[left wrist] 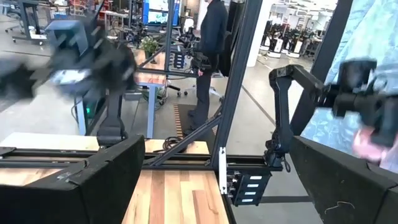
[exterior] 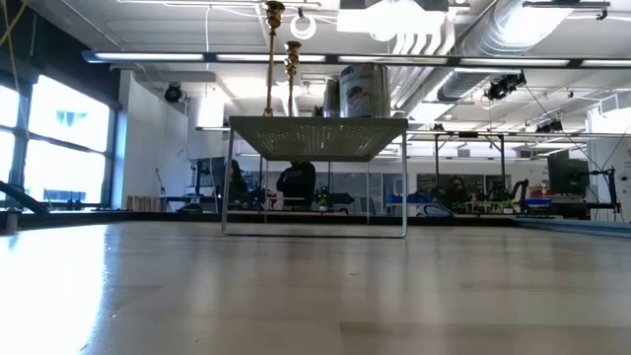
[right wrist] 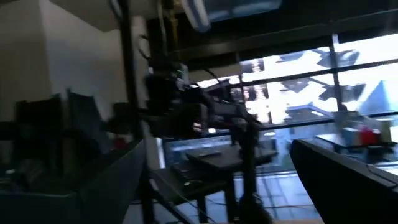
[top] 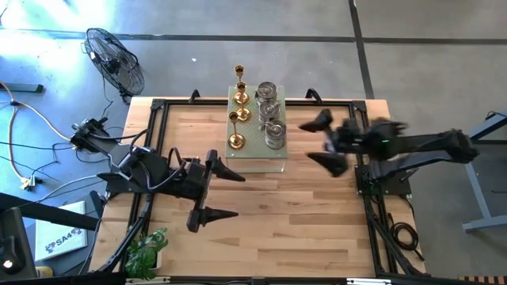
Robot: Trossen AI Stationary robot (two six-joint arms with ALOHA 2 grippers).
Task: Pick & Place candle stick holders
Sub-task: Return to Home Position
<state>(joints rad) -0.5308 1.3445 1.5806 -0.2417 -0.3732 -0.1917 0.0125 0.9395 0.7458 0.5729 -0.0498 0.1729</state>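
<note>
Three candle stick holders [top: 269,107] and three silver containers stand in two rows atop the pale green perforated shelf [top: 257,160]; the right gripper [top: 326,142], jaws wide and empty beside the shelf, should retreat without brushing it, the left gripper [top: 224,192] waiting likewise wide near it.

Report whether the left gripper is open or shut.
Open. The high view shows the left gripper with its fingers wide apart and nothing between them.
</note>
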